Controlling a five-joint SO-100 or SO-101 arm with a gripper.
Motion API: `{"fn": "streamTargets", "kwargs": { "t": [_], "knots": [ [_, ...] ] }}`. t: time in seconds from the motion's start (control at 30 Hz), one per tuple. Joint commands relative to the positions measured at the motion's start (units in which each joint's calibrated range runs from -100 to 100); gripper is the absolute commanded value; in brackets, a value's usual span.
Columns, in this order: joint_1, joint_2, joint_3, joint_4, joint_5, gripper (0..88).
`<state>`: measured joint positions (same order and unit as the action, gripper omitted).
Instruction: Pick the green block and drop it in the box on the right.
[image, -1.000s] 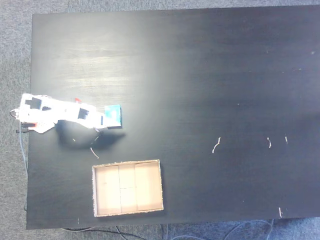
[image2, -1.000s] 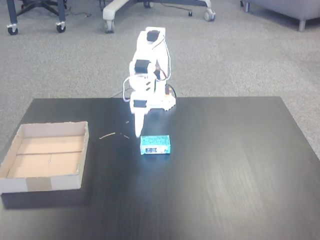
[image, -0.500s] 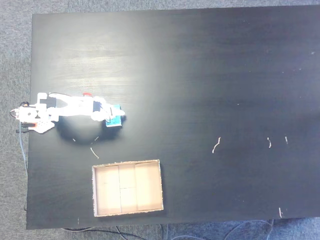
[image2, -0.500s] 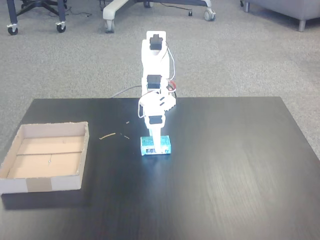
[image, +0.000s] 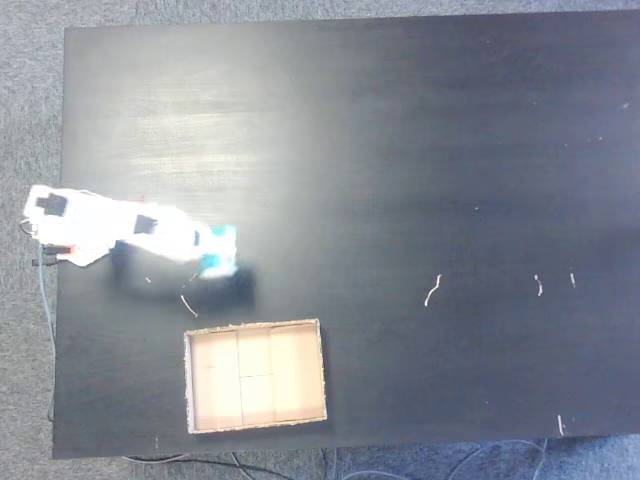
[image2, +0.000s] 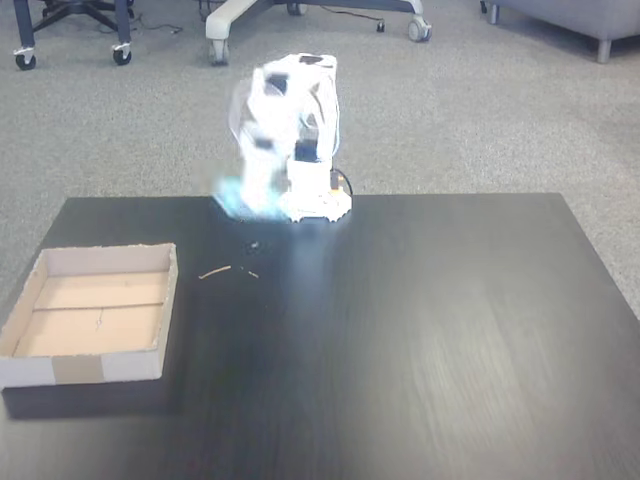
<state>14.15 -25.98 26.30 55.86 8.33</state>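
The hand (image: 212, 258) grips the green block (image: 221, 250) clear of the worktop (image: 420, 150), blurred in both fixed views; best to swing it well over the box (image2: 60, 370), inside the rim, before letting go

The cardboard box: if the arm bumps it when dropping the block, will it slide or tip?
The box probably slides easily: thin cardboard, apparently empty, on a smooth dark table. Tipping seems unlikely, since it is shallow and wide. Its rough walls may flex.
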Motion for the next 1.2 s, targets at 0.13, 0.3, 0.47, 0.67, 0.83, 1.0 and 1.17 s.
{"fn": "streamTargets", "kwargs": {
  "t": [0.13,0.3,0.47,0.67,0.83,1.0,1.17],
  "knots": [
    [26.9,-7.2,7.4,-27.0,1.5,23.5],
    [28.4,20.8,-15.6,-23.2,1.0,23.3],
    [25.8,44.8,-37.0,-16.4,2.0,24.0],
    [25.1,55.3,-45.9,-10.9,3.3,28.3],
    [25.1,54.1,-43.7,-10.4,3.8,45.3],
    [24.8,34.1,-33.4,-9.1,0.2,49.7],
    [10.6,-11.5,-9.3,2.0,-2.9,38.5]
  ]
}}
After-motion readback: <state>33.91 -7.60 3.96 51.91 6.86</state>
